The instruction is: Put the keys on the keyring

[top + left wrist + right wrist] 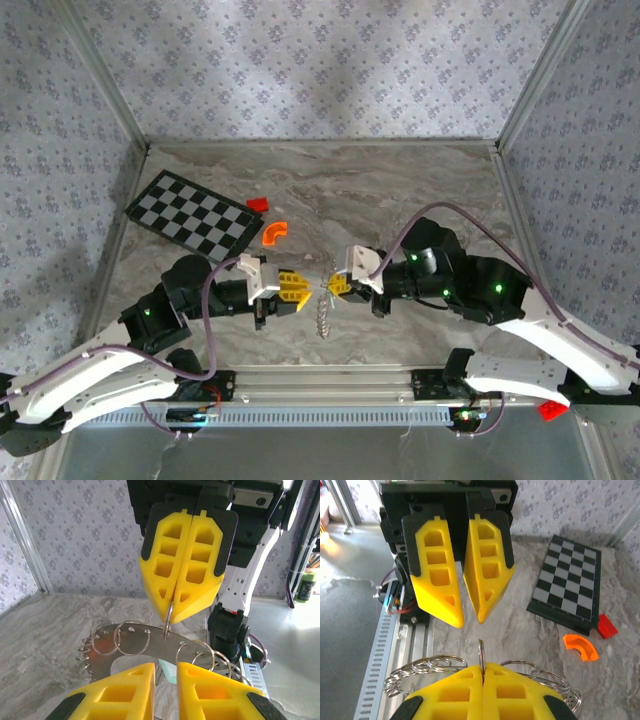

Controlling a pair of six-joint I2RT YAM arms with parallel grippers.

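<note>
**item:** keyring point(134, 649). a curved grey metal plate with punched holes, wire loops threaded through them, and a toothed fringe at one end.

**location:** near middle of the desk point(400, 190), between the two tools. it looks lifted clear, with its loose part dangling below the grip.

**right tool** point(169, 616): clamped tight on one upright wire loop, which sits edge-on between the pads. judged purpose: to hold that loop steady and turn it towards the other arm.

**left tool** point(468, 620): a narrow gap, fingers apart, nothing between them. it faces the right tool tip to tip, just beside the pinched loop. judged purpose: placed to work at the loop, either to spread it or to feed a piece on.

**key** point(160, 668), doubtful: a pale greenish sliver under the plate, seen between the left fingers. it is too small to confirm, or to say whether it is threaded.

**not in use:** checkerboard point(195, 215), orange curved piece point(275, 232) and red block point(258, 204). they lie grouped at far left, well apart from the work.
</note>
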